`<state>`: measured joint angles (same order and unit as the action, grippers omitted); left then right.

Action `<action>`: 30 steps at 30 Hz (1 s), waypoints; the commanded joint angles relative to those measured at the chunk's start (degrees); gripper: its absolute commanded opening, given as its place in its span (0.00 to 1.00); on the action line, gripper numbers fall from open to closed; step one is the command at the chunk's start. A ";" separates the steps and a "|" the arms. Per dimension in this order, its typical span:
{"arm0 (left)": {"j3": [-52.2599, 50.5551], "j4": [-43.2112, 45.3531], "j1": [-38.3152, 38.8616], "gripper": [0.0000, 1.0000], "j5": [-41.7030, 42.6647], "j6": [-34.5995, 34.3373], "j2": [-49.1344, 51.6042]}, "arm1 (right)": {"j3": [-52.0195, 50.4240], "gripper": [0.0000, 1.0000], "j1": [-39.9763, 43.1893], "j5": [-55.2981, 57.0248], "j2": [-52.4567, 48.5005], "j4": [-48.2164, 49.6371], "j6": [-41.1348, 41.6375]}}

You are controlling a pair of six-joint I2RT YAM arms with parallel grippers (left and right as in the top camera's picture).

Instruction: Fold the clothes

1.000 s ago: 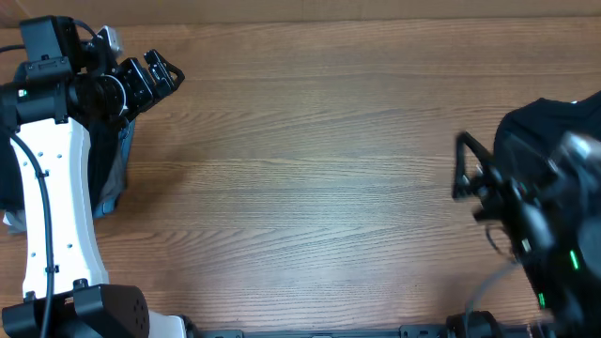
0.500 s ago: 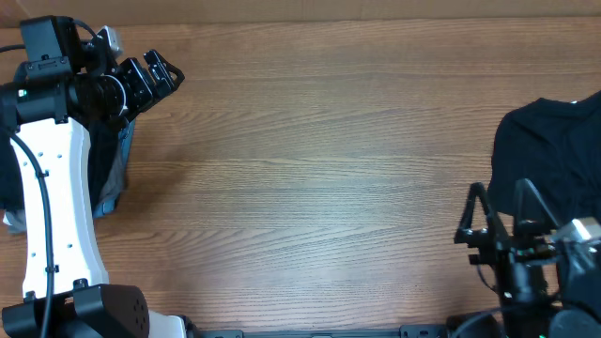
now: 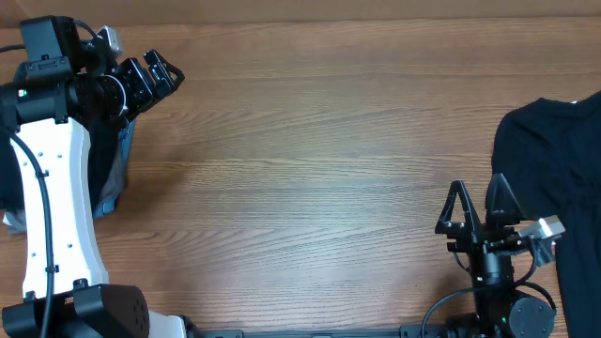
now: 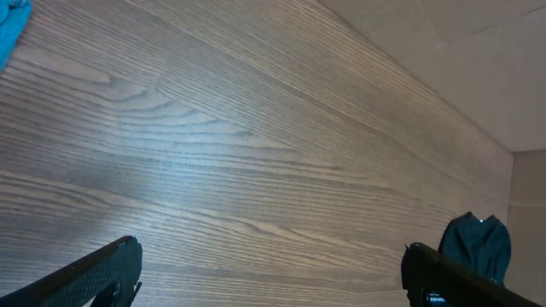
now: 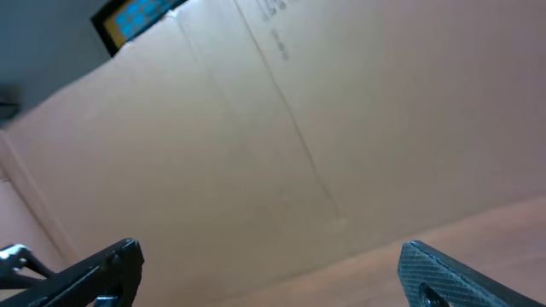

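**A:** So, the thin black fabric garment [image 3: 549, 141] is lying at the right edge. It looks light, floppy and likely to slide. Where do you grab it?

**B:** I'd pinch its left hem. The right gripper [image 3: 478, 188] is spread wide just beside it, holding nothing. Same for the left gripper [image 3: 161, 73], upper left near the grey-blue cloth [image 3: 117, 174]. No bins or baskets in view.

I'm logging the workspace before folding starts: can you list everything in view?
black garment: one, black, bunched at the table's right edge
grey-blue cloth: one, grey-blue, table's left edge, partly hidden
table: one, brown wood grain, under everything
cardboard panel: one, tan, fills the right wrist view
left gripper: one, black, open and empty, far left corner
right gripper: one, black, open and empty, near edge beside the black garment
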<state>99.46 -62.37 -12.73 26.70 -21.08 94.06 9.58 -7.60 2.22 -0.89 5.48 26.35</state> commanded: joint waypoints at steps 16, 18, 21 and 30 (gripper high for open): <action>-0.07 0.02 0.02 1.00 -0.35 -0.37 0.35 | -9.16 1.00 -0.28 2.03 0.72 -4.66 0.48; -0.07 0.02 0.02 1.00 -0.35 -0.35 0.35 | -9.16 1.00 -0.28 2.03 0.72 -6.80 0.26; -0.07 0.02 0.02 1.00 -0.35 -0.35 0.35 | -9.16 1.00 -0.28 2.03 0.72 -9.68 0.26; -0.07 0.02 0.02 1.00 -0.35 -0.35 0.35 | -9.14 1.00 -0.02 1.36 0.72 -9.92 0.31</action>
<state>99.46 -62.37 -12.73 26.70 -21.08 94.06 1.04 -7.60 3.40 -0.84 -4.58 26.76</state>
